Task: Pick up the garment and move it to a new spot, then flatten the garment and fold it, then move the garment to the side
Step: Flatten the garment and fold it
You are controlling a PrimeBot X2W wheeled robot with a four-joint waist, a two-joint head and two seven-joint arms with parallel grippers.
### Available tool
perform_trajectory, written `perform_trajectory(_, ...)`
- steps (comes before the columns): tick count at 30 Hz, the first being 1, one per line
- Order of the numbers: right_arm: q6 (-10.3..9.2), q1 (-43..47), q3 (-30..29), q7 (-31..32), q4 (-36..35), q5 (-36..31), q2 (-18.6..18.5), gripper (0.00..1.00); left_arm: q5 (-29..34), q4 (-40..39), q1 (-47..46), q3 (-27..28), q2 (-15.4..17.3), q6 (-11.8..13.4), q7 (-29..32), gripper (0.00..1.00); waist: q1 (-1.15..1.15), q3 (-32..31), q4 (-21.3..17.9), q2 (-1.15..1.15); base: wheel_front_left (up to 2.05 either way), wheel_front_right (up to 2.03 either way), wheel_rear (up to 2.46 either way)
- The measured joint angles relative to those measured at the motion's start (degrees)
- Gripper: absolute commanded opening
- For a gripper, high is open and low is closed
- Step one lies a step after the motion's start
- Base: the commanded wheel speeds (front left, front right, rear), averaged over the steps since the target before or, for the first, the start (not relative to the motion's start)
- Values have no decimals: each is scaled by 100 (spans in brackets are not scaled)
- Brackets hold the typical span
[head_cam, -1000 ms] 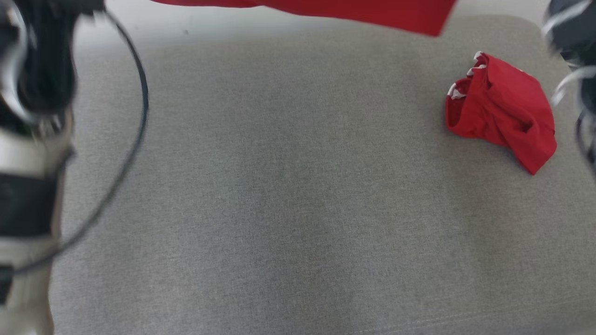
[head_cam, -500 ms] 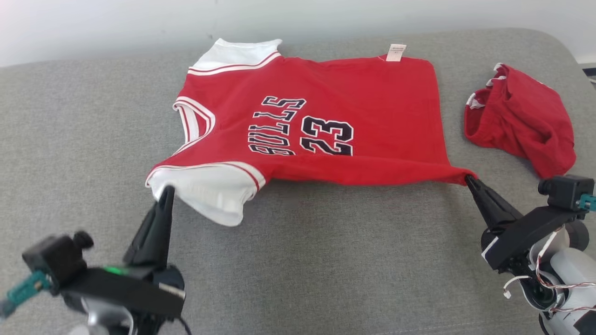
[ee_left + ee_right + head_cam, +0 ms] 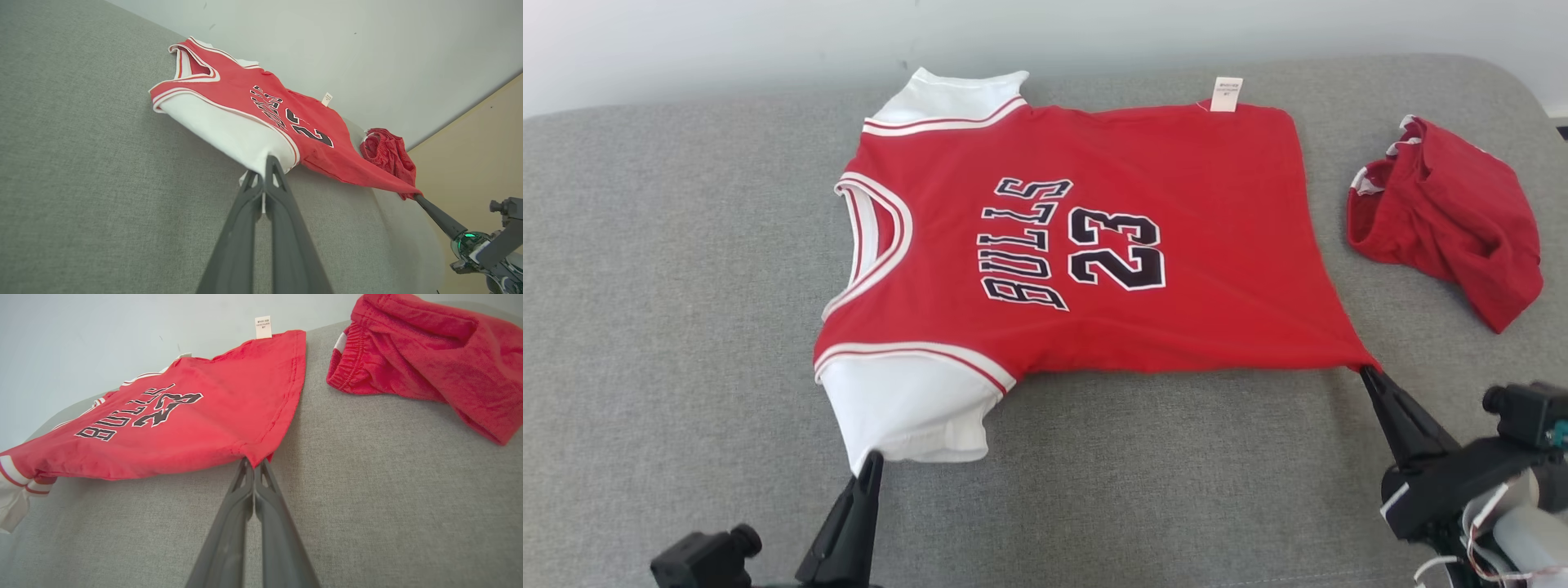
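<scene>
On the grey cushion (image 3: 686, 327), red jersey (image 3: 1094, 245) lying spread flat, left gripper (image 3: 872, 459) clamping tight on its near white sleeve, right gripper (image 3: 1365, 374) clamping its near-right hem corner, red shorts (image 3: 1445, 212) sitting crumpled far right.

A red jersey (image 3: 1176, 204) with white sleeves, striped trim and black "BULLS 23" lies spread face up along the far edge of the cushion (image 3: 686, 327), collar toward its left edge, hem rightward, near corners drawn taut.

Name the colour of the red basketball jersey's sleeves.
White, with red-striped trim; the near sleeve shows best in the head view.
</scene>
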Motion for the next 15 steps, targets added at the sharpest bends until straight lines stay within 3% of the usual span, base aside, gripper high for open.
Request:
perform_trajectory(9,-287,733,-78,-286,-318,-21,-18,0,196,59,608,-60,-12,40,-103,0,0,-15,52,0,0,0,0)
perform_trajectory(15,-463,1066,-268,-368,-527,-21,-67,0,333,-52,624,-98,177,54,-99,0,1,-55,73,0,0,0,0)
